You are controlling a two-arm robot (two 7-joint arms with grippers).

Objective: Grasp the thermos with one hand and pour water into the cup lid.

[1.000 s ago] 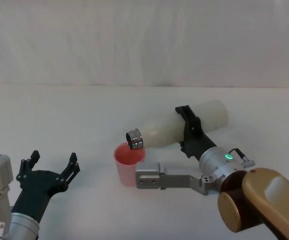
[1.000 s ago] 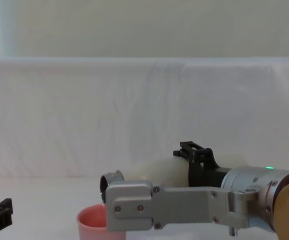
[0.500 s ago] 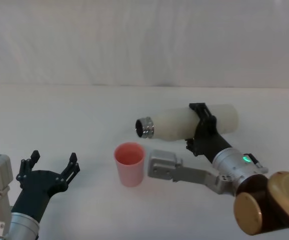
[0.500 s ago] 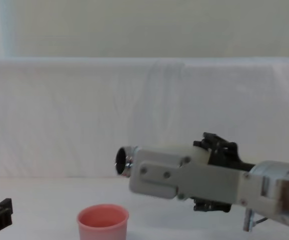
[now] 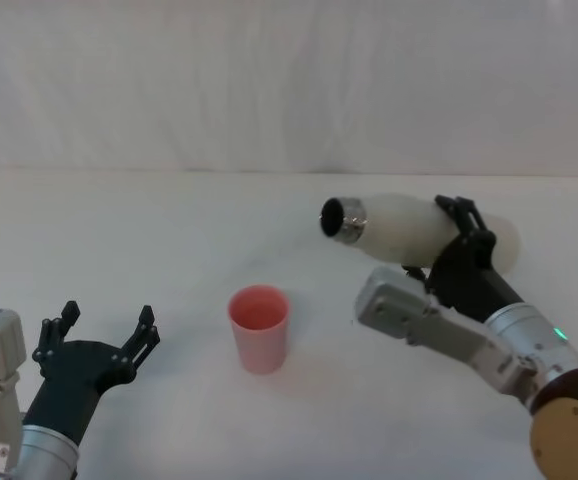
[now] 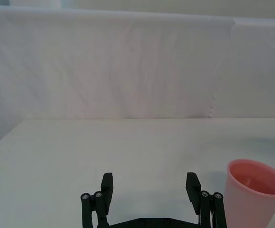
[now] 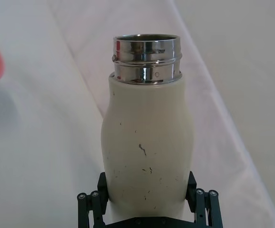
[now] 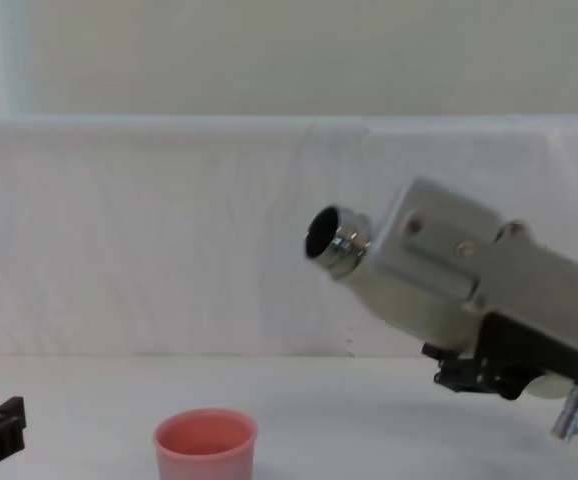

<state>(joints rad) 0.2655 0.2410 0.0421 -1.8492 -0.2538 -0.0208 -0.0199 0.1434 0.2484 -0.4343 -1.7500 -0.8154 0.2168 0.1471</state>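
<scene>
Standing upright on the white table (image 5: 119,230), the small salmon-pink plastic cup lid (image 5: 260,328) holds some water; the right end effector (image 7: 147,202) clamps the tall cream-white steel-necked thermos (image 5: 399,228) aloft, mouth slightly raised; the left end effector (image 6: 149,187) rests spread apart.

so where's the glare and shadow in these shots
Right wrist view: bright highlights on the thermos's steel neck; a soft shadow beside the bottle. Head view: faint shadow under the cup. Chest view: the right arm's grey housing looms close and soft.

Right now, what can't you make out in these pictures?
- Bottle base: chest view, hidden behind the right arm's housing.
- Cup bottom: chest view, cut off by the lower edge.
- Water level in the cup: too faint in any view.
- Left tool: open, mostly cut off in chest view.
</scene>
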